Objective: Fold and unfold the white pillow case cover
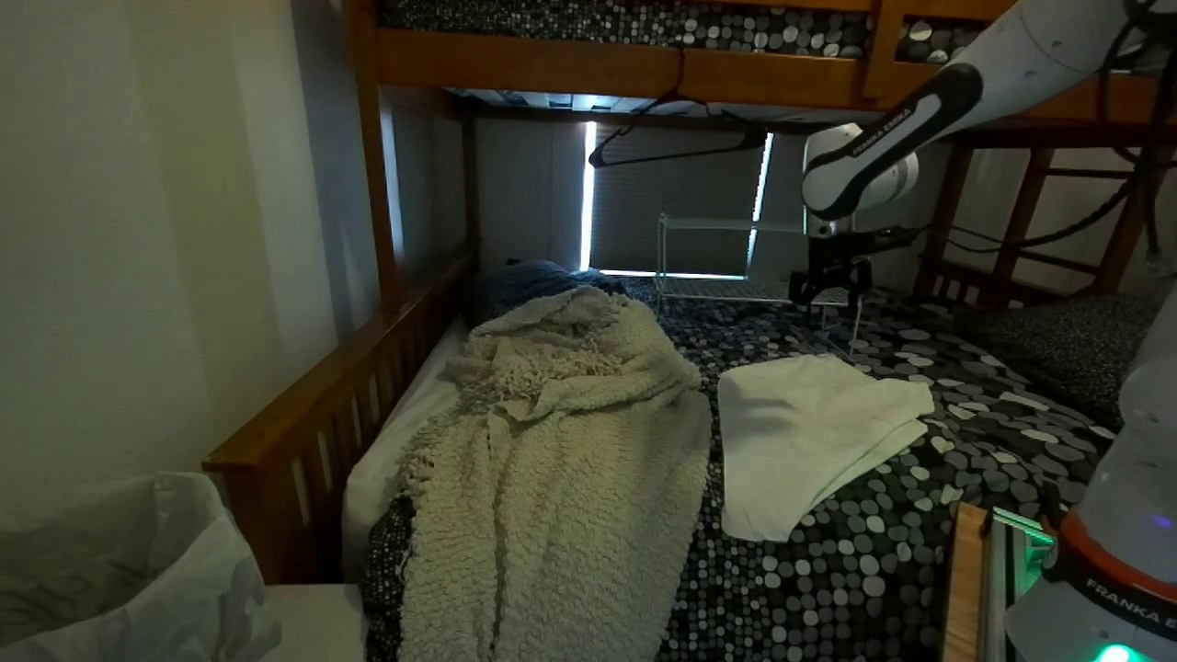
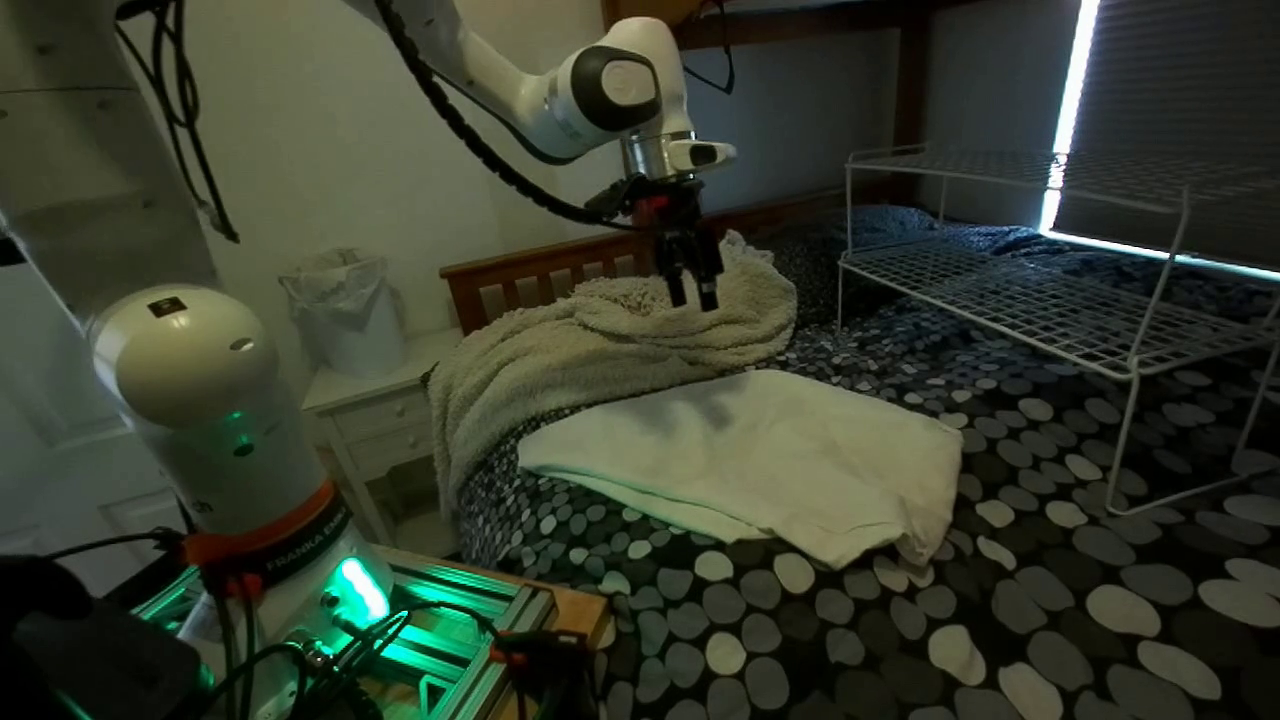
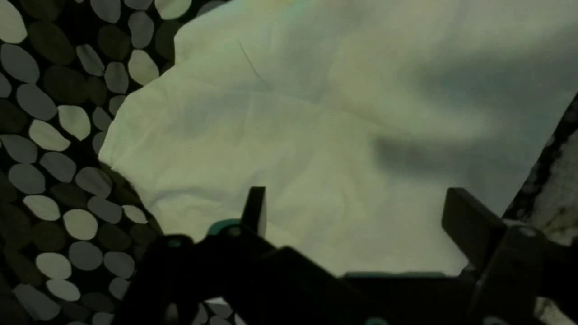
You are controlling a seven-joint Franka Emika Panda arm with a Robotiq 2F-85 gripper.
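- The claw (image 2: 693,303) hangs in the air, its two fingers (image 3: 472,223) spread apart.
- Below the claw, and apart from it, lies the white pillow case cover (image 2: 740,450), creased and in layers, on the spotted bedsheet (image 2: 860,620).
- In an exterior view, the fluffy cream blanket (image 1: 570,515) is to the left of the claw.

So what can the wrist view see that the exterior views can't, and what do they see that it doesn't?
Only the wrist view shows a thin dark line on the white pillow case cover. Only the exterior views show the wire rack, the window blind and the white robot arm. All three share the cover, the spotted bedsheet and the open end effector.
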